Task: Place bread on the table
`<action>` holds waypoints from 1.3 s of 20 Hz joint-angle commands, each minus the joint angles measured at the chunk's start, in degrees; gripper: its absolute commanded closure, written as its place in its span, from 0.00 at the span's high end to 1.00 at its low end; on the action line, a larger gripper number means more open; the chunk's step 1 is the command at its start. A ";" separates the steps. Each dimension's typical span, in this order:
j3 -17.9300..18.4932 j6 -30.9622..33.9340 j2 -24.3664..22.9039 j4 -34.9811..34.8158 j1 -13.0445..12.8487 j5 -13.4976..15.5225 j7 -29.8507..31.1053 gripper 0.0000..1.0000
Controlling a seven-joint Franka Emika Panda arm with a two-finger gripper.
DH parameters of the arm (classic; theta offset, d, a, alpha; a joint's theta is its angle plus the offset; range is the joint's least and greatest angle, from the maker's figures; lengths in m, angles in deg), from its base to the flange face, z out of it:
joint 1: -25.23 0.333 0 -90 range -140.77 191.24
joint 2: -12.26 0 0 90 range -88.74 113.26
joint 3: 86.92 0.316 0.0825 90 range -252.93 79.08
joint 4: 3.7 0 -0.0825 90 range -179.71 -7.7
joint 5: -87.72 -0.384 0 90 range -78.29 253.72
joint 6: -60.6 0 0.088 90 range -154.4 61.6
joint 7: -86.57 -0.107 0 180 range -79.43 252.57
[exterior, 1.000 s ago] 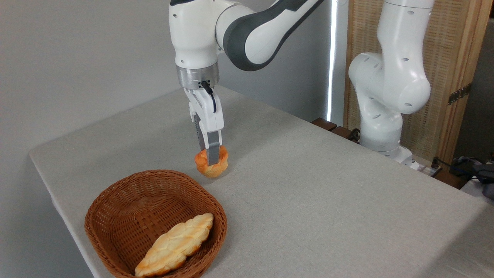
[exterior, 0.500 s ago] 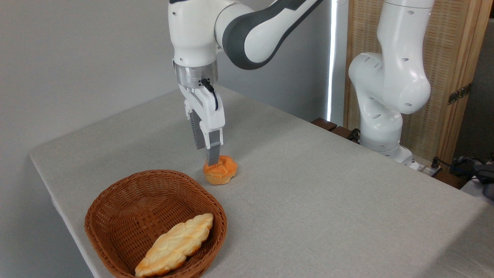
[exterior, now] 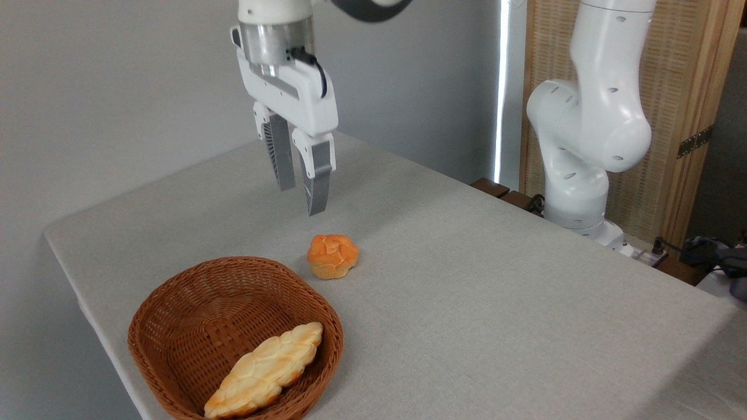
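The bread (exterior: pixel 332 255), a small round orange-golden bun with a cracked top, rests upright on the light grey table (exterior: pixel 478 303), just beyond the basket's far rim. My gripper (exterior: pixel 300 198) hangs well above and a little left of the bun, apart from it. Its two grey fingers stand open with a wide empty gap between them.
A brown wicker basket (exterior: pixel 175 309) sits at the table's front left corner and holds a long pale braided loaf (exterior: pixel 265 370). The arm's white base (exterior: pixel 583 146) stands off the table's right edge, before a wooden screen (exterior: pixel 688 87). The table's left edge is close to the basket.
My gripper let go of the bread, which settled slightly rightward on the table, then rose straight up and a little left with its fingers open.
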 commanded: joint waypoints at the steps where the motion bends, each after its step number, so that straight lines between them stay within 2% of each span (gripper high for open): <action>1: 0.52 6.65 4.37 9.67 3.98 -0.24 0.55 1.00; 4: 0.43 12.10 9.02 17.57 4.87 -0.68 0.28 1.00; 6: -0.61 14.13 10.35 19.61 7.14 -0.16 0.37 1.00; 8: -5.87 14.13 10.53 19.88 11.61 -0.07 0.54 1.00; 9: -6.85 14.13 10.62 19.80 11.98 -0.15 0.81 1.00; 13: -8.71 13.61 10.80 19.01 12.07 -0.15 0.99 1.00; 26: -7.92 12.46 10.00 18.39 12.34 -0.86 1.16 1.00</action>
